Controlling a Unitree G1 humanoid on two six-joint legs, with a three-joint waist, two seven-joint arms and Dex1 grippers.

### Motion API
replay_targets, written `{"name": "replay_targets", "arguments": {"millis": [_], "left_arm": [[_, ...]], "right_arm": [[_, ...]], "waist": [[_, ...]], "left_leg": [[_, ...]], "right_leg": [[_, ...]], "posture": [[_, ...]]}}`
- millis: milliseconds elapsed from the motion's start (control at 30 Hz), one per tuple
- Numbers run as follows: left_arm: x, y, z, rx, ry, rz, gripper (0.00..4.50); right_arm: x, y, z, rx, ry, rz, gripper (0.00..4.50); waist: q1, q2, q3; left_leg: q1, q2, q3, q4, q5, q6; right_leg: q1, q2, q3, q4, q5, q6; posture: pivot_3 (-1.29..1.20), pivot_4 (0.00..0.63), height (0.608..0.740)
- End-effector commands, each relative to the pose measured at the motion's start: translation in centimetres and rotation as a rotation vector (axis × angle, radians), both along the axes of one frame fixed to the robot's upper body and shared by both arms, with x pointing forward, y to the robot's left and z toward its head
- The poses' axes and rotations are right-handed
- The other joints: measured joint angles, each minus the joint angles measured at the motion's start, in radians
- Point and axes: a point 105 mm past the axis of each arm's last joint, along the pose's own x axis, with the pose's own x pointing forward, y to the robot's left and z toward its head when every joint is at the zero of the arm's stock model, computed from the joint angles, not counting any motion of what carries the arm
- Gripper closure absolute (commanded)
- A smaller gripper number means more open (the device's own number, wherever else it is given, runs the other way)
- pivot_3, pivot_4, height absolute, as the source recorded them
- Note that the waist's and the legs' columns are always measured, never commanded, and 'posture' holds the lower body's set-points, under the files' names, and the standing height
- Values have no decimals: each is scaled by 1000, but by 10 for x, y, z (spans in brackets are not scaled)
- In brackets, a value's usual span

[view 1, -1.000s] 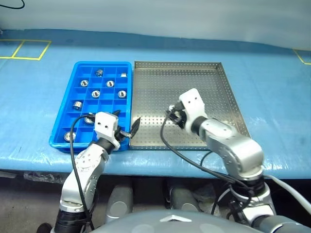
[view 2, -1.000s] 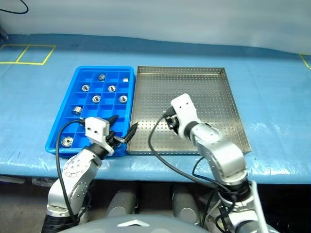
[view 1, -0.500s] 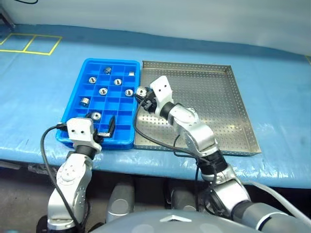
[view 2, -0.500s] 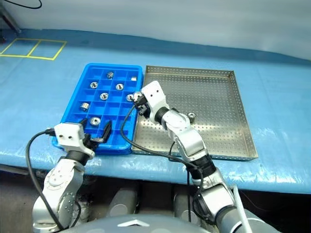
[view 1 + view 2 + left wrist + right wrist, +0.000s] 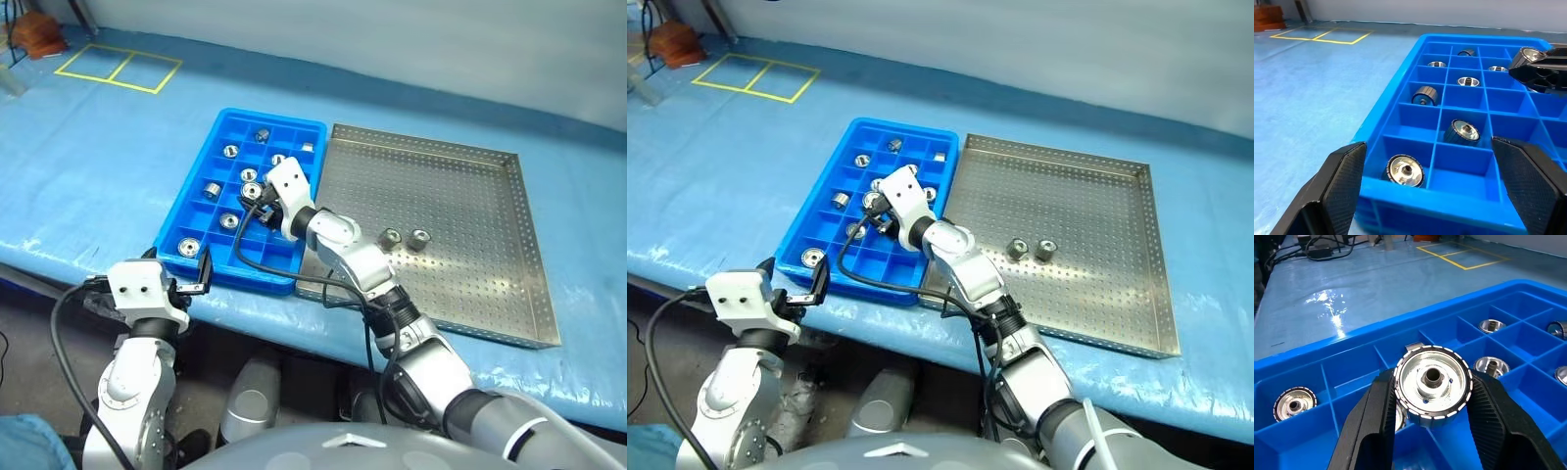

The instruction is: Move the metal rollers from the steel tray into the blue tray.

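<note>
Right end effector (image 5: 1432, 431) is gripping one metal roller (image 5: 1432, 380) mid-frame over the blue tray (image 5: 1342, 382); left end effector (image 5: 1425, 191) is gaping empty, lower left.

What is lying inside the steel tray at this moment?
Two metal rollers lie side by side on the perforated floor of the steel tray. The right arm reaches over the tray's near left corner, so the floor under it is covered.
</note>
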Motion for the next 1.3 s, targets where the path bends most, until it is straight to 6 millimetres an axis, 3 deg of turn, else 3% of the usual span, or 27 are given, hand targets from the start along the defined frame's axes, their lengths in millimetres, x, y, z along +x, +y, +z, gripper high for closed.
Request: {"name": "replay_targets", "arguments": {"millis": [33,267,533,833,1133,1167,1300], "left_arm": [[-3,-5,17,7,-68,-5,0],[1,-10,17,2,-69,-26,0],[7,-14,16,-4,-66,-50,0],[12,-19,14,-8,-63,-86,0],[15,-22,13,-13,-59,-104,0],[15,-23,13,-14,-59,-106,0],[15,-23,12,-15,-57,-110,0]], "right_arm": [[8,1,16,45,-49,-9,2787],[21,-13,6,8,-41,-69,2787],[22,-38,-2,-22,-32,-105,2787],[26,-62,-3,-55,-30,-173,2787],[20,-58,-22,-109,34,-151,2787],[19,-58,-23,-112,35,-150,2044],[19,-63,-18,-105,23,-162,742]], "waist": [[26,0,0],[105,0,0],[157,0,0],[166,0,0],[166,0,0],[166,0,0],[166,0,-1]], "left_leg": [[0,0,0,0,0,0],[-2,2,0,0,-2,-4],[-5,3,1,0,-3,-6],[-11,3,0,0,-2,-8],[-11,3,0,0,-2,-8],[-11,3,0,0,-2,-8],[-11,3,0,0,-2,-8]], "right_leg": [[0,0,0,0,0,0],[-3,1,-2,-1,-1,-2],[-9,1,-4,-1,-2,-3],[-12,1,-5,1,0,0],[-13,1,-5,1,1,1],[-13,1,-5,1,1,1],[-13,1,-5,1,1,1]], "posture": [[604,150,740],[594,150,740],[552,150,740],[521,150,740],[516,150,740],[516,150,740],[516,150,740]]}}
